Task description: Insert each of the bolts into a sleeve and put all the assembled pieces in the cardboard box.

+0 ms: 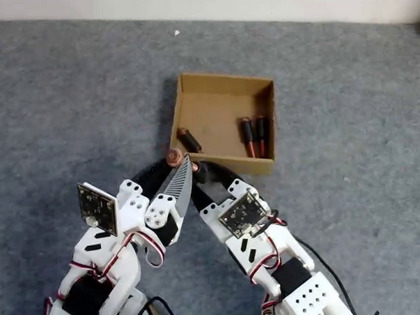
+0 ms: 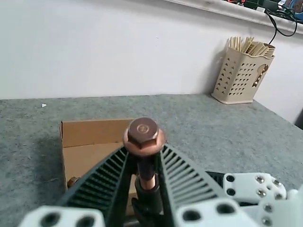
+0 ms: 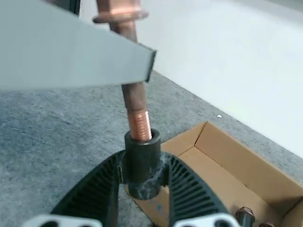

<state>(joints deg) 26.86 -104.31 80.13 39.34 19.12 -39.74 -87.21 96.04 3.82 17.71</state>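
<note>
Right wrist view catches the bolt tip inside the sleeve.

My bolt is copper-toned metal, glossy at the head, threaded at the tip. The sleeve is matt black, faintly scuffed. The fingers of my left gripper are ribbed matt black plastic. The cardboard box is matt brown; the table wears rough grey cloth.
</note>
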